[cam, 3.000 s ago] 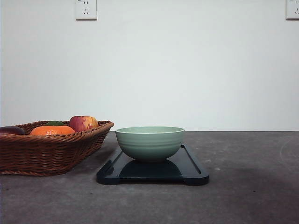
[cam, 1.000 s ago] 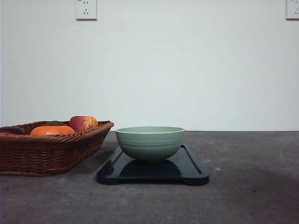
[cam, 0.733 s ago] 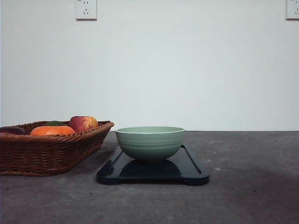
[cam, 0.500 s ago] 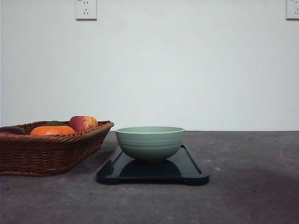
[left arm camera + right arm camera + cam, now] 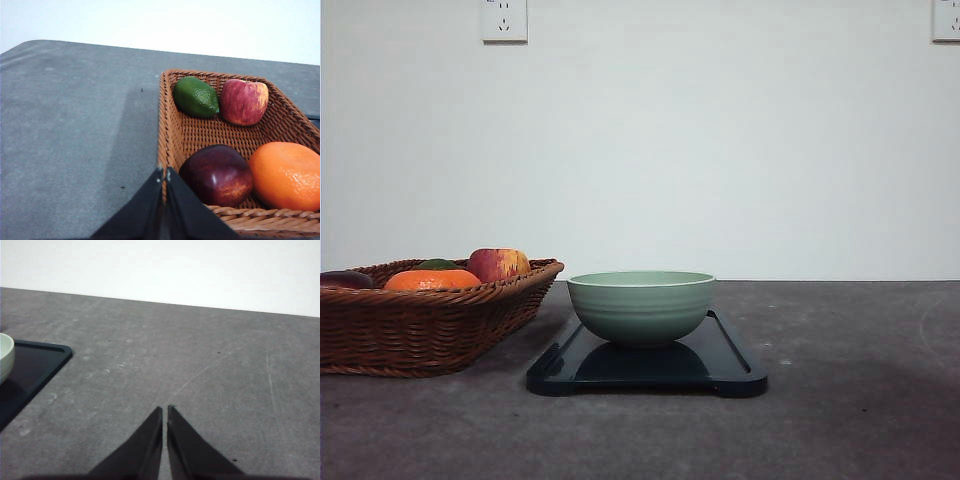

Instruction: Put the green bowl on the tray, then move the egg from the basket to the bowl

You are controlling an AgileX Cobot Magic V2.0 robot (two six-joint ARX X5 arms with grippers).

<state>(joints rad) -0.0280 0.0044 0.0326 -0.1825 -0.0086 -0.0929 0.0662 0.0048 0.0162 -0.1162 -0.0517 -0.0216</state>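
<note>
At the left edge of the front view sits the basket point(image 5: 430, 325), holding an orange point(image 5: 432, 280), an apple point(image 5: 498, 264), a green fruit point(image 5: 196, 96) and a dark red one point(image 5: 216, 175); no egg that I can make out. Centre frame, the green bowl point(image 5: 641, 306) rests on the tray point(image 5: 720, 360). The left gripper point(image 5: 164, 172) hangs at the basket's near rim, fingers together. The right gripper point(image 5: 164, 410) is pressed closed over bare table point(image 5: 210, 370).
</note>
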